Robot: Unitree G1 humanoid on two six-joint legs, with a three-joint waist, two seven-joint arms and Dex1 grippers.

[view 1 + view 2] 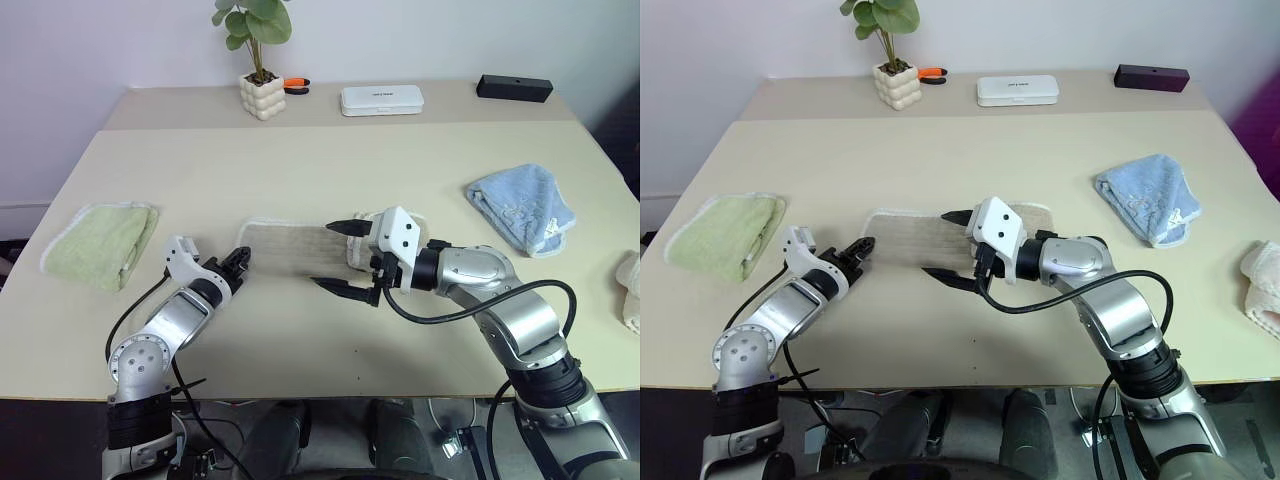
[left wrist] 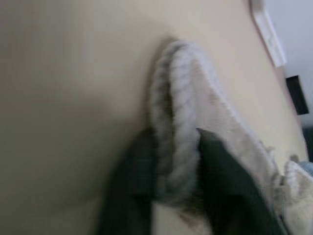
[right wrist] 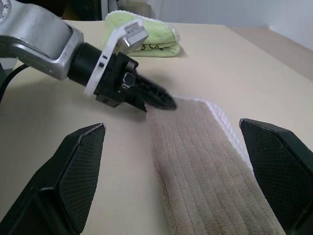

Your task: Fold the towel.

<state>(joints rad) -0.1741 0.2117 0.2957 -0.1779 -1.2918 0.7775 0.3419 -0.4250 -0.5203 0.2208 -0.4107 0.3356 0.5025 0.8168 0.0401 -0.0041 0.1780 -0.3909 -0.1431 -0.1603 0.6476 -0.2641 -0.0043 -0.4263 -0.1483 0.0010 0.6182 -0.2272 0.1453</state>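
You have one table point(image 1: 330, 340), pale beige, with a seam across it near the far edge. The towel point(image 1: 295, 245) lies flat around the middle of the table, nearer the front edge than the far one. It is a tan terry strip with ribbed rows running along its length and white stitched edging; it runs left to right, and its right end is folded over into a double layer behind the right arm.

You can count four cloths in all. The tan one is in the middle. A light green towel point(image 1: 100, 243) sits folded by the left edge. A light blue towel point(image 1: 523, 208) lies crumpled toward the right edge. A pale cloth point(image 1: 630, 290) shows partly at the right edge.

Along the far edge you have one white flat case point(image 1: 381, 99), one black box point(image 1: 514, 88), one orange-handled tool point(image 1: 296, 85), and one knobbly white pot point(image 1: 262, 96) holding one green plant point(image 1: 254, 22).

Your right gripper point(image 1: 344, 259) hangs over the towel's right half, pointing left, with its two fingers spread wide, one toward each long edge, and nothing between them.

Your left gripper point(image 1: 238, 262) is at the towel's left end. Its fingers point(image 2: 222, 181) are pinched together on the white edging there, as the left wrist view shows.
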